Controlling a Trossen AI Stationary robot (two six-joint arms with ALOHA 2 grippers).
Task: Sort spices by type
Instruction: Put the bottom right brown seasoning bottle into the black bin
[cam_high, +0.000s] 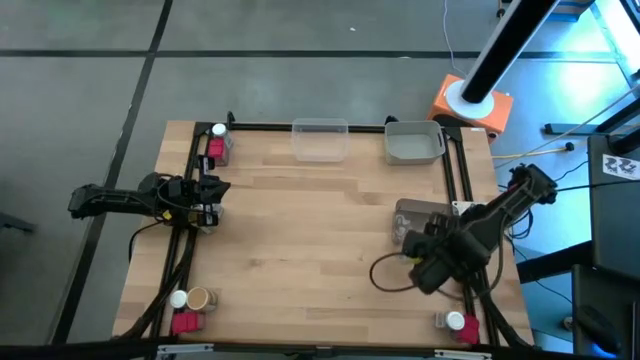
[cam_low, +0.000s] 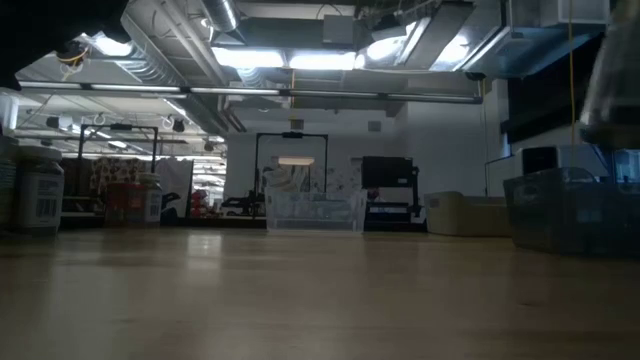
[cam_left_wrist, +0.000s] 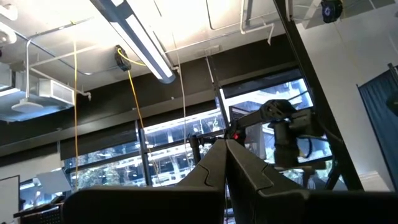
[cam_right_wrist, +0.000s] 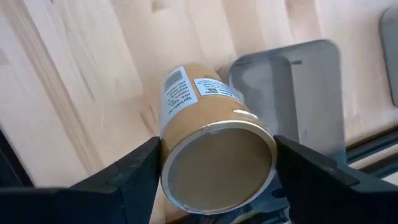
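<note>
Tan-brown jar (cam_right_wrist: 214, 155) is sitting between my right hand's (cam_right_wrist: 214, 171) fingers (cam_right_wrist: 130, 177), both pressing its sides, so I am grasping it, lifted above the desk (cam_high: 320, 230) at its right side, over the grey tray (cam_high: 410, 222). Other spices are waiting at the desk corners. My left hand (cam_left_wrist: 227, 180) is resting clenched at the left edge, holding nothing. Risk: the round wall is offering little contact, so the jar could be rolling or slipping out during transfer.

Robotics lab or industrial workshop.
Exposed ceiling ducts (cam_low: 190, 35) and strip lights (cam_low: 300, 60), large windows (cam_left_wrist: 174, 155), a wooden table (cam_high: 320, 240) framed by black rails (cam_high: 200, 150) on grey floor (cam_high: 80, 90).
</note>
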